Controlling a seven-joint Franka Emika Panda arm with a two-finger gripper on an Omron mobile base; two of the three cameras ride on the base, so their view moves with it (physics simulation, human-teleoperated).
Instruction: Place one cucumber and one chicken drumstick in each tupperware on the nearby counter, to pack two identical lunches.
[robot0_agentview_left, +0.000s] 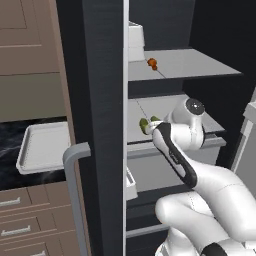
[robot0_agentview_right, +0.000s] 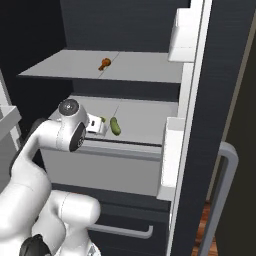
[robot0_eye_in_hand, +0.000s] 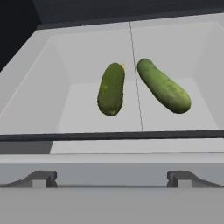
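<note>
Two green cucumbers lie side by side on the middle grey fridge shelf, the left cucumber (robot0_eye_in_hand: 110, 89) stubby and the right cucumber (robot0_eye_in_hand: 164, 85) longer and slanted. One of them shows in the right base view as a cucumber (robot0_agentview_right: 115, 126) just past my hand. My gripper (robot0_eye_in_hand: 111, 179) is open at the shelf's front edge, short of both, with nothing between its fingers. A brown chicken drumstick (robot0_agentview_left: 152, 63) rests on the upper shelf, the same drumstick (robot0_agentview_right: 104, 63) showing from the other side. One white tupperware (robot0_agentview_left: 30, 150) sits on the black marbled counter (robot0_agentview_left: 7, 137), left of the fridge.
The open dark fridge door (robot0_agentview_left: 100, 100) with its grey handle (robot0_agentview_left: 75, 165) stands between the shelves and the counter. White door bins (robot0_agentview_right: 172, 145) hang on the right-hand door. A white box bin (robot0_agentview_left: 136, 40) sits on the fridge door. Brown drawers (robot0_agentview_left: 20, 220) are under the counter.
</note>
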